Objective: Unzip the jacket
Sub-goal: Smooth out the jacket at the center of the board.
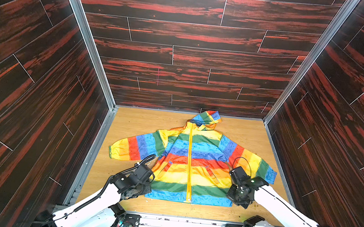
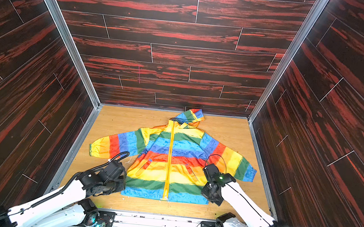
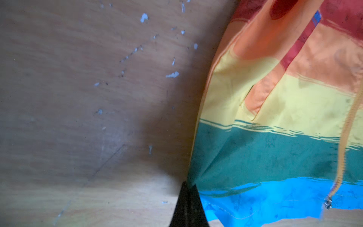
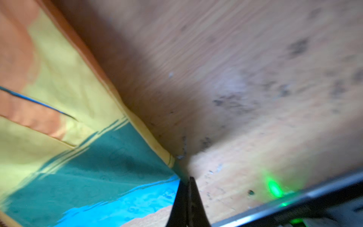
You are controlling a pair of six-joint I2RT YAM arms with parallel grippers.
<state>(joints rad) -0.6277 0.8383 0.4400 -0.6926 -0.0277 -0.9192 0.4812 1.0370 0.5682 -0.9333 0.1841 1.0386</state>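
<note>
Left gripper (image 3: 189, 186) and right gripper (image 4: 188, 181) each pinch the jacket (image 1: 207, 149) at its green stripe (image 1: 170, 186), on opposite side edges. Rainbow-striped and hooded, it lies flat, yellow zipper (image 1: 190, 158) central.

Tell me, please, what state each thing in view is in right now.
jacket, spread on the table, front up.
zipper, looks closed from collar to hem.
left tool, shut on the jacket's side edge, at the green stripe.
right tool, shut on the jacket's opposite side edge.
</note>
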